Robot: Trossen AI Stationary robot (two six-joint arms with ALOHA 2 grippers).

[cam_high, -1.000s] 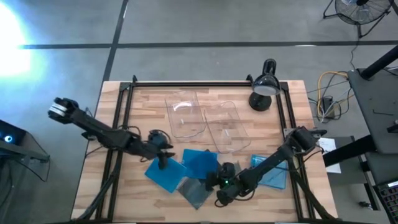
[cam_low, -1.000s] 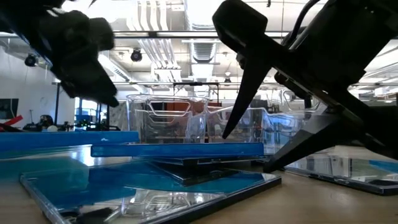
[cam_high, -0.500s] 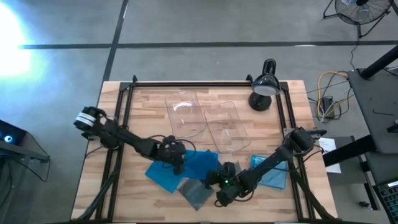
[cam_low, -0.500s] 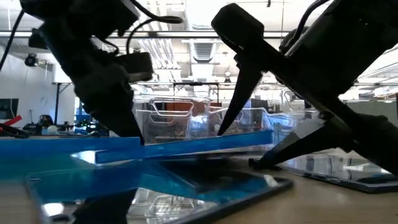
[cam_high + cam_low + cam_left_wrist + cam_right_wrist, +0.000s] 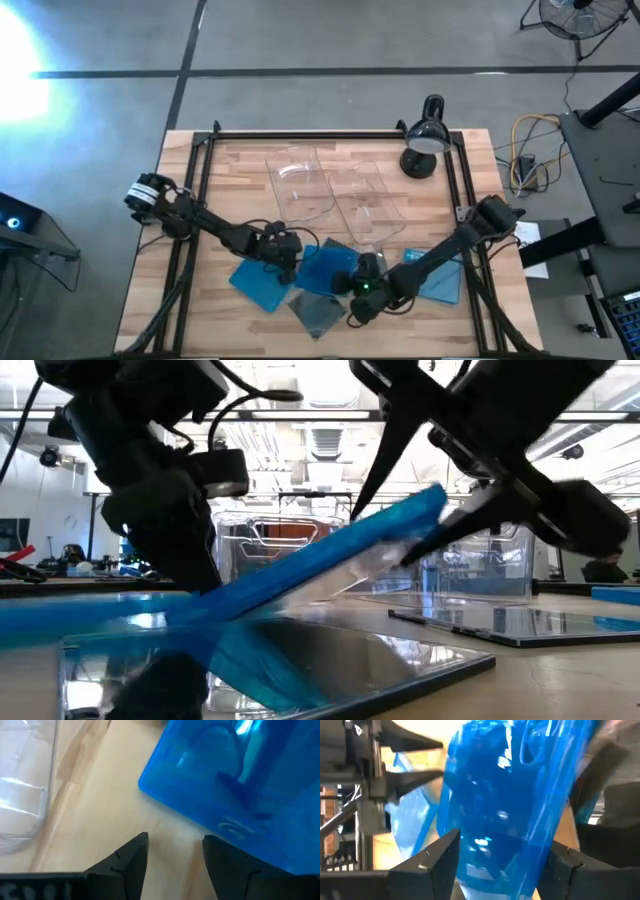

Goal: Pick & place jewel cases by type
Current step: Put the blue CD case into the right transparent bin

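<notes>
My right gripper [image 5: 358, 280] [image 5: 502, 845] is closing around a bright blue jewel case [image 5: 325, 268] near the table's front middle. That case is tilted in the low view [image 5: 320, 560]. My left gripper [image 5: 290, 262] [image 5: 172, 850] is open, low over the wood, at the case's left edge; I cannot tell whether it touches. A second blue case [image 5: 258, 285] lies flat at the left. A smoky grey case [image 5: 315, 312] lies near the front. A third blue case [image 5: 438, 282] lies under my right arm. My right gripper has the tilted blue case between its two part-open fingers [image 5: 435, 865], not yet pinched, at its raised right end [image 5: 430, 510]. The fingers come slanting from the table's right. The raised end is clear of the table; the low left end [image 5: 200, 610] rests on the cases below.
Two clear plastic trays [image 5: 300, 185] [image 5: 365, 205] stand side by side behind the cases. A black desk lamp [image 5: 425, 145] stands at the far right corner. Black rails [image 5: 195, 180] run along the table's left and right sides.
My left gripper has gone toward the table's right and come down to the left edge of the blue case. My right gripper has risen with the case's right end, which tipped up from flat to steeply slanted while its left end stayed low.
</notes>
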